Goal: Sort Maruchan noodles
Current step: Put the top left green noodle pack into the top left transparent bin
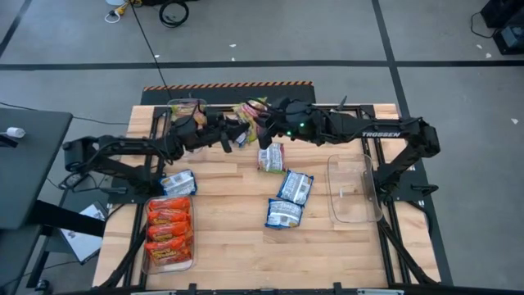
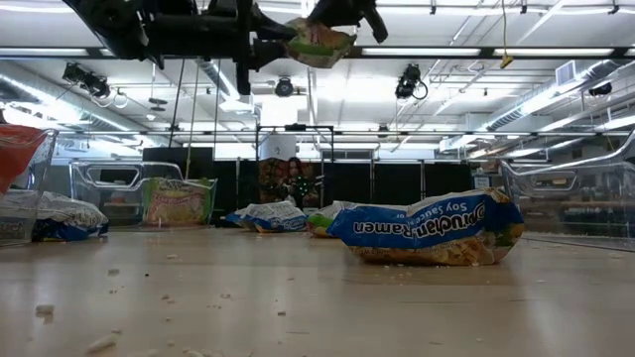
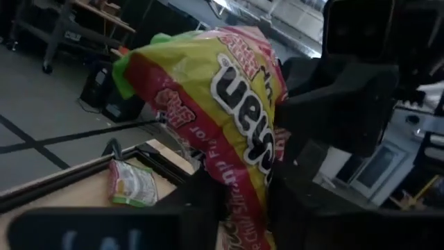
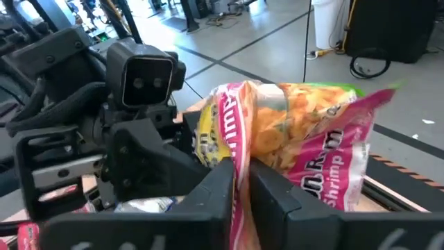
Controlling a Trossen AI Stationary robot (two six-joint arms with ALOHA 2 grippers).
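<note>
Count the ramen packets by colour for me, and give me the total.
Blue-white packets: 4
Green-pink-yellow packets: 3, one of them held in the air
Orange-red packets: about 4, overlapping in a bin
Total: about 11

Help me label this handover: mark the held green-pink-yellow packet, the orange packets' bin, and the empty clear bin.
green-pink-yellow packet (image 3: 229,104), left wrist view, printed face.
orange packets' bin (image 1: 146,246), high view, left rim.
empty clear bin (image 1: 352,205), high view, bare floor.
</note>
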